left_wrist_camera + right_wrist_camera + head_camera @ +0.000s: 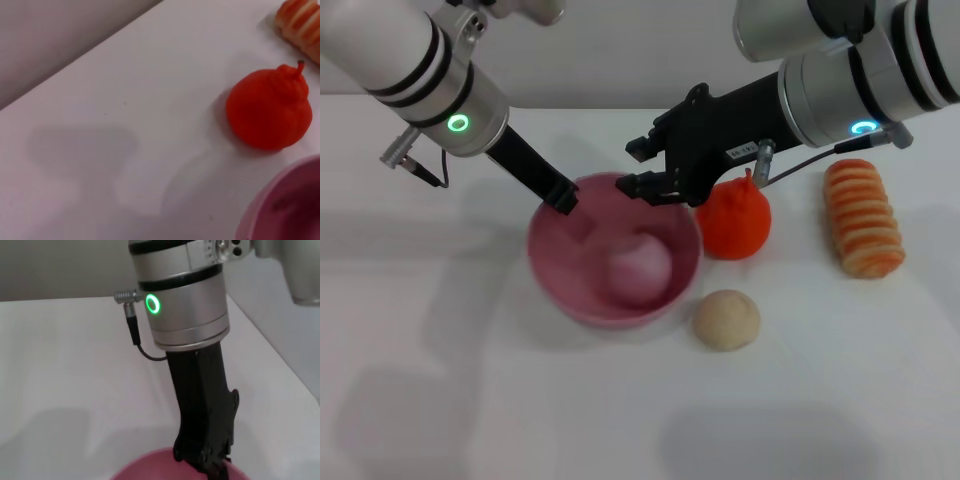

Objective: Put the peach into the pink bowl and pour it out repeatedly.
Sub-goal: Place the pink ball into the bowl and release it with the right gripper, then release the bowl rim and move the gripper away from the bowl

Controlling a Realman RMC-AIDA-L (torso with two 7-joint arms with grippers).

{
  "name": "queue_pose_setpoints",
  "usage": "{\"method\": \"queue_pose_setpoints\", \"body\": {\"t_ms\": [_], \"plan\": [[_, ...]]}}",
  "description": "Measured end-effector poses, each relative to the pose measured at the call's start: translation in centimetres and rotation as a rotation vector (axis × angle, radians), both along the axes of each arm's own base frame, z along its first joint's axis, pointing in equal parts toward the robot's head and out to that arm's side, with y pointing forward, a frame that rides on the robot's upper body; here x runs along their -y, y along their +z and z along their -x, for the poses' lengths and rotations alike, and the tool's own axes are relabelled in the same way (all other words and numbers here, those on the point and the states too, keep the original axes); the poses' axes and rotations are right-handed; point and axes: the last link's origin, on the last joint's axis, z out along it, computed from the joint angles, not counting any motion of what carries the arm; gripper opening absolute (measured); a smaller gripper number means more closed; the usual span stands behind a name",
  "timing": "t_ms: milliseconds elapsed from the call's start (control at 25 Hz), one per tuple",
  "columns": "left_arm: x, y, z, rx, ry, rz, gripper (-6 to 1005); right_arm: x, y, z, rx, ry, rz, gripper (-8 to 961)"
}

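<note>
The pink bowl [567,292] is held up above the middle of the white table. The pale pink peach [640,266] lies inside it, toward its right side. My left gripper [563,199] is shut on the bowl's far left rim; it also shows in the right wrist view [212,462], down at the bowl's rim [150,469]. My right gripper [642,167] hovers open and empty just above the bowl's far rim, apart from the peach. A part of the bowl [287,205] shows in the left wrist view.
An orange-red pear [734,221] [269,112] stands right of the bowl, under my right wrist. A beige ball [727,320] lies at the bowl's front right. A striped orange bread [863,217] [302,22] lies at the far right.
</note>
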Motion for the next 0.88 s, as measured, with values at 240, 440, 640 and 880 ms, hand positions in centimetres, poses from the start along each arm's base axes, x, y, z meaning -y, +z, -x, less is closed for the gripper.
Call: {"method": "queue_pose_setpoints", "body": {"t_ms": [240,440,640,880], "plan": [[0.1,-0.2,0.3,-0.004,0.001,-0.005,50,-0.4,1.5,-0.6,-0.039,-0.021,-0.060,354],[0.2,-0.4,1.0,-0.006,0.015,-0.007,50,-0.5,4.6,-2.2,-0.165,-0.014,-0.191,378],[0.3,-0.5,1.5,-0.011,0.022,-0.008,50,-0.2,7.5,-4.5,-0.301,-0.016,-0.330,379],[0.3,-0.8,2.8,-0.007,0.048,-0.033,50,-0.5,8.3,-6.9,-0.375,-0.082,-0.415,380]]}}
